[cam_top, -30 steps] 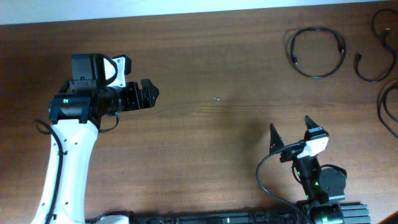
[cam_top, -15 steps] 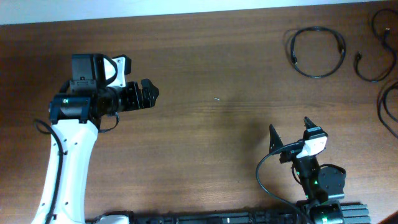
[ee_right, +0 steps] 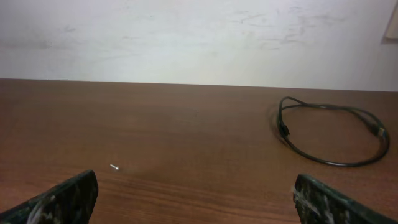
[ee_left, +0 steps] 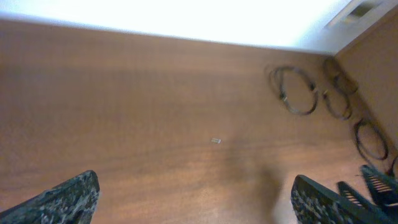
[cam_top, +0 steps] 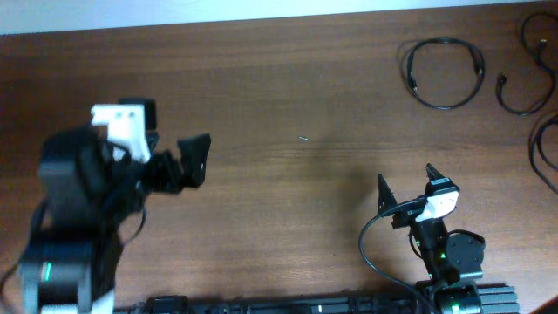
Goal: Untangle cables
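Observation:
Several thin black cables lie apart at the table's far right. One looped cable [cam_top: 445, 72] shows in the overhead view, in the right wrist view [ee_right: 329, 137] and in the left wrist view [ee_left: 293, 90]. A second cable [cam_top: 523, 92] lies to its right, and a third cable [cam_top: 542, 153] runs off the right edge. My left gripper [cam_top: 199, 157] is open and empty over the left half of the table, blurred with motion. My right gripper [cam_top: 407, 187] is open and empty near the front edge, well short of the cables.
A tiny pale speck [cam_top: 302, 138] lies on the brown wooden table [cam_top: 296, 201] near its middle; it also shows in the right wrist view [ee_right: 114, 167]. A white wall [ee_right: 199, 37] runs behind the table's far edge.
My left arm has swung back and up toward the front left, and its gripper has shifted a little toward the front. The right arm and the cables have not moved.

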